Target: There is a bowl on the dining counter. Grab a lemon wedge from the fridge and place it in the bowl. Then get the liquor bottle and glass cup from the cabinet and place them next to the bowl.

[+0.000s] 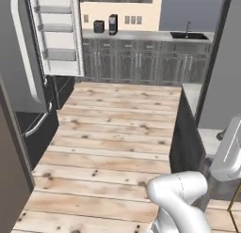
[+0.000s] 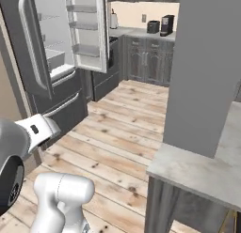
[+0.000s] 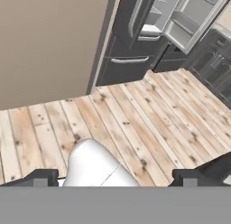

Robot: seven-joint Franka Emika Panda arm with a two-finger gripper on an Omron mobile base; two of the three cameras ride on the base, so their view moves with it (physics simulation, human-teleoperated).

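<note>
The fridge stands at the left with its upper doors swung open, and white door shelves face the room. The fridge shows a pale shelved interior, and it lies at the top of the hand view. My gripper is open, with its dark fingertips spread wide over the wooden floor and nothing between them. A corner of the dining counter is at the lower right. The bowl, lemon wedge, liquor bottle and glass cup are out of view.
Bare wooden floor runs between the fridge and the counter. Dark panelled cabinets line the back wall, carrying a coffee machine, a toaster and a sink. A grey pillar rises above the counter. A tan panel flanks the fridge.
</note>
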